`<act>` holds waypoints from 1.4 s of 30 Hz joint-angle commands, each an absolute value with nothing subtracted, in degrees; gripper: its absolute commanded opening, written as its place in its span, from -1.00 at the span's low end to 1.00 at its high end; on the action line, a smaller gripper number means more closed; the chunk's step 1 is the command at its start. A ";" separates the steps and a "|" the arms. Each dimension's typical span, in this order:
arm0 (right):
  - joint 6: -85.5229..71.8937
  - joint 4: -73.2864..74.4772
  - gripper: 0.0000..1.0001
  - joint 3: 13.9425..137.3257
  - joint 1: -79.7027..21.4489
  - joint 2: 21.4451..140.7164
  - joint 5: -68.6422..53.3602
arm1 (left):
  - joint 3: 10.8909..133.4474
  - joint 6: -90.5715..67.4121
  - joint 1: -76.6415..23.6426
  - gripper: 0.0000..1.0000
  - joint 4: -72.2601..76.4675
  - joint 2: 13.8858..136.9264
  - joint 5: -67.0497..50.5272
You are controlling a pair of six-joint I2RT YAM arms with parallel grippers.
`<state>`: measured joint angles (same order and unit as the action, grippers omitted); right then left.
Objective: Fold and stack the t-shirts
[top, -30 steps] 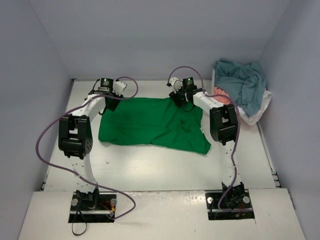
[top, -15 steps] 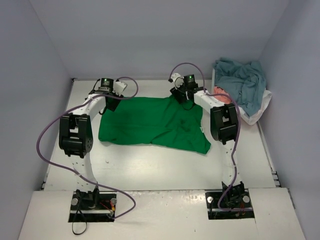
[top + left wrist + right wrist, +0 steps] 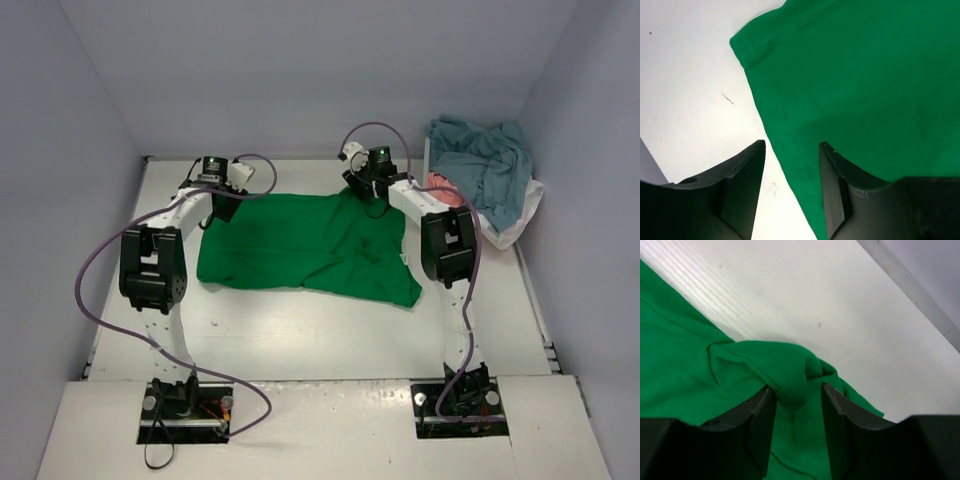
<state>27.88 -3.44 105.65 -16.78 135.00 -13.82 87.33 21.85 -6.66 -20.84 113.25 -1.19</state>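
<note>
Broadly, one worktop (image 3: 300, 340) carries one green t-shirt (image 3: 300, 250), spread nearly flat and rumpled at right; one basket (image 3: 525, 215) at far right holds a teal t-shirt (image 3: 480, 160) over a pink t-shirt (image 3: 440, 183). The left claw (image 3: 791, 145) stands spread astride the green far hem. The right claw (image 3: 797, 387) straddles a raised fold, and I cannot tell whether it pinches it.

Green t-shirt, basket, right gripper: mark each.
green t-shirt (image 3: 300, 245), top view, middle of the cloth.
basket (image 3: 522, 220), top view, white side wall.
right gripper (image 3: 796, 389), right wrist view, midway between its fingers.
</note>
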 commanded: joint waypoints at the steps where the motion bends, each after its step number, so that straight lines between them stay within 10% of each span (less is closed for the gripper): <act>1: 26.98 -7.12 -0.33 109.69 -16.17 135.09 -15.11 | 89.82 21.45 -5.98 -0.16 -18.20 112.76 -0.53; 12: 27.25 -5.98 -1.00 110.83 -16.00 136.85 -16.70 | 90.44 21.80 -4.66 -0.16 -15.47 114.43 1.14; 22: 28.65 -4.66 -1.00 106.96 -16.17 135.09 -17.05 | 92.45 20.56 -4.48 -0.16 -2.81 118.65 2.56; 42: 29.53 -4.57 -1.00 103.62 -16.61 132.89 -17.05 | 125.24 22.14 -0.26 -0.16 -32.33 138.07 -17.40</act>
